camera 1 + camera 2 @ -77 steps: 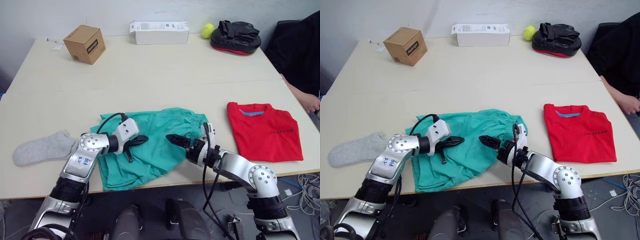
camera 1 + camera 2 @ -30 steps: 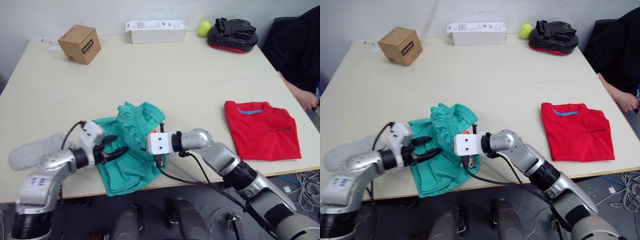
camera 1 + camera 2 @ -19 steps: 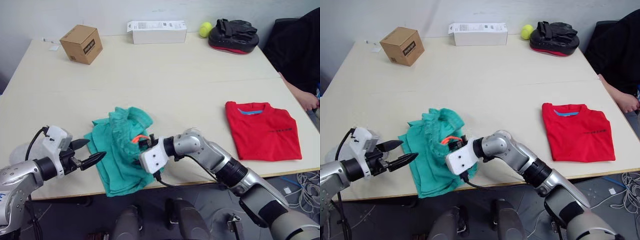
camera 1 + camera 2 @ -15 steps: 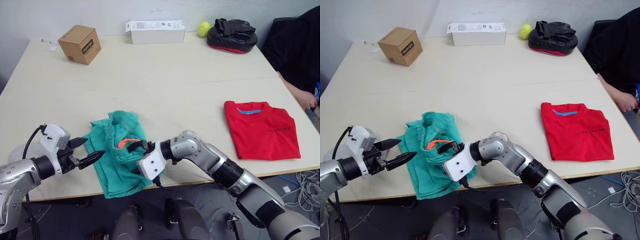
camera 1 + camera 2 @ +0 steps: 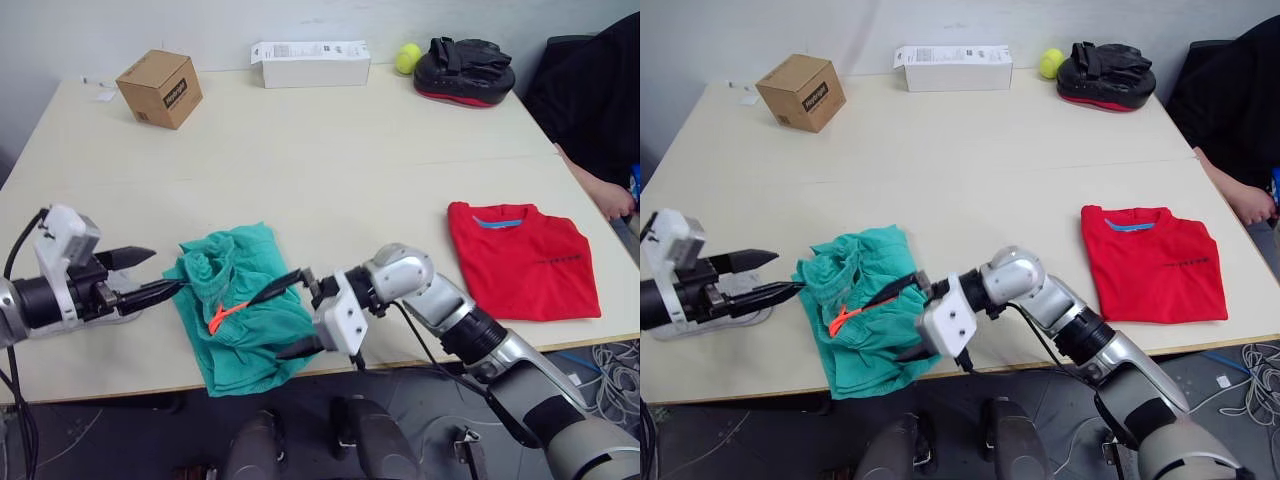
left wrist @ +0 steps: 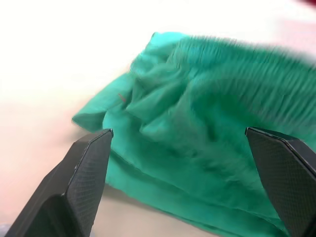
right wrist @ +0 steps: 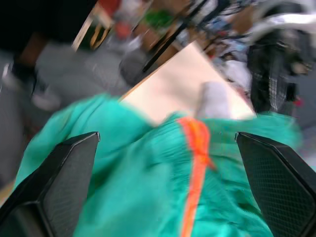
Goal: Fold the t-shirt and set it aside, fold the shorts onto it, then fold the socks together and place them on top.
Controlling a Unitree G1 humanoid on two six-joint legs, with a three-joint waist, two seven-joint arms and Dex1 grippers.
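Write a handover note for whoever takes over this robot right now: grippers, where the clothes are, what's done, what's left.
Left gripper: open, empty, beside the shorts.
Right gripper: open, empty, over the shorts.
Shorts: bunched at the table's near edge, folded over but untidy.
T-shirt: folded, set aside on the right.
Sock: behind the left gripper, untouched.
Left: finish the shorts, move them onto the t-shirt, then the socks.

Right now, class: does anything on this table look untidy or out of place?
Yes. The teal shorts lie bunched in a rumpled heap near the front edge, orange drawstring trailing out, not folded flat. The red t-shirt lies neatly folded.
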